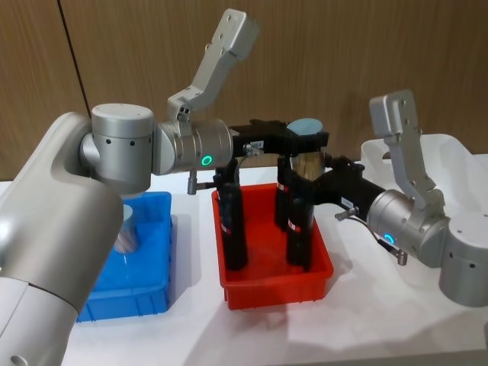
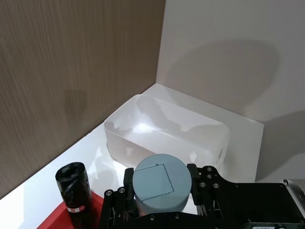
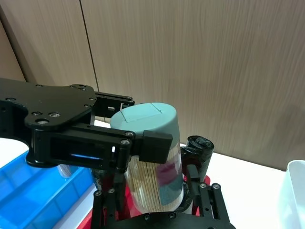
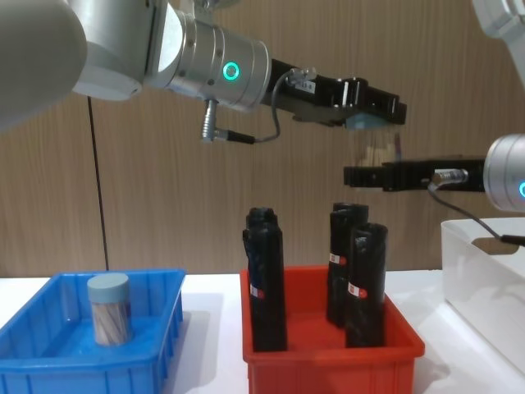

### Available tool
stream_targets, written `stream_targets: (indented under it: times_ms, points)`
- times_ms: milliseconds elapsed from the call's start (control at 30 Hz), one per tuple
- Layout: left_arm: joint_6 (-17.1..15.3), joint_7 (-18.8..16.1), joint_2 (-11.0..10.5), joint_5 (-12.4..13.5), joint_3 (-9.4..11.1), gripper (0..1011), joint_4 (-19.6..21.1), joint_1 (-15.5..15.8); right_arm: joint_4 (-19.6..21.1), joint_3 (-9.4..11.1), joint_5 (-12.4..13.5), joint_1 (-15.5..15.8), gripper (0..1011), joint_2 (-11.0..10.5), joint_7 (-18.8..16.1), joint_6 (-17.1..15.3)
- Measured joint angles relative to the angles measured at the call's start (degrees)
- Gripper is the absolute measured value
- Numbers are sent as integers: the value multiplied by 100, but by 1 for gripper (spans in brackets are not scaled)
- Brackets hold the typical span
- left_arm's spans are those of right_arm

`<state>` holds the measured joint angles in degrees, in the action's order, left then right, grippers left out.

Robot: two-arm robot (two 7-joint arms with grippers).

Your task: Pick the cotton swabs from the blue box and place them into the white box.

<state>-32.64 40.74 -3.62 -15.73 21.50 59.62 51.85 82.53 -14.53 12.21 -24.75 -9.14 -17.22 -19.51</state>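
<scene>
The white box (image 2: 157, 143) looked empty, and the blue box (image 4: 49, 361) held one jar of cotton swabs (image 4: 109, 308). Above the red bin (image 4: 328, 361), the left gripper (image 4: 371, 111) clamped another jar (image 3: 152, 162) by its lid; the right gripper (image 4: 369, 174) flanked its body, grip impossible to tell

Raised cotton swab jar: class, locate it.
Head view, centre: the cotton swab jar hangs over the red bin, lid held by the left gripper, the right gripper at its base.
</scene>
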Motion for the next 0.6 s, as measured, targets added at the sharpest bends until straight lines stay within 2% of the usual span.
stream_targets:
  times_ms: [67,200,467,600]
  points:
    - [0,0,0,0,0,670,0,0,-15,-3,6,-18,783,9,-4,1]
    - [2,-3,0,0,-1,670,0,0,-53,-8,11,-52,645,27,-17,8]
    - [12,-7,0,0,-4,670,1,0,-88,-14,16,-88,642,39,-16,30]
    - [1,-3,0,-2,1,761,0,-1,-89,-14,22,-105,642,41,-2,55]
